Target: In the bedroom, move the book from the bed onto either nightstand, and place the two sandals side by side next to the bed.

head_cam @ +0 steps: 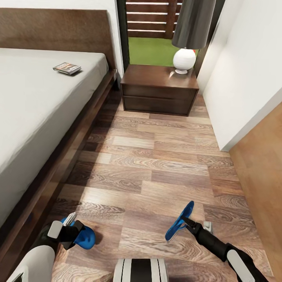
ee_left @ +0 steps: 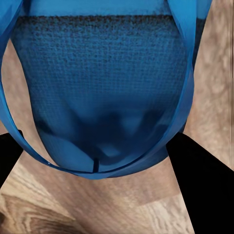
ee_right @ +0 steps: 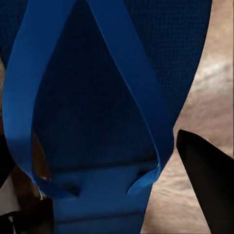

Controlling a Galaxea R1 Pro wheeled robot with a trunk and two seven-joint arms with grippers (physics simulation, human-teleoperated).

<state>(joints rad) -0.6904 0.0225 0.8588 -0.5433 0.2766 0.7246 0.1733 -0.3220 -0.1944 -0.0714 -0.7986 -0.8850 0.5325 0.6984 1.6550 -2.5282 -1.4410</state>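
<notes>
Head view: a wood-plank floor [head_cam: 164,156] between the bed [head_cam: 35,109] at left and a white wall at right. The right end effector [head_cam: 188,223] grips the right sandal [head_cam: 179,221] on edge, its long axis running near to far, tilted right. The left end effector [head_cam: 70,229] grips the left sandal [head_cam: 84,237] near the bed frame. The book [head_cam: 67,68] lies flat on the far mattress; the nightstand [head_cam: 158,89] stands beyond. The wrist views add thong straps [ee_right: 141,97] and textured soles [ee_left: 102,83].

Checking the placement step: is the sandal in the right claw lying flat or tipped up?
Tipped up. In the head view the sandal stands on edge off the floor, pinched in the right claw.
</notes>
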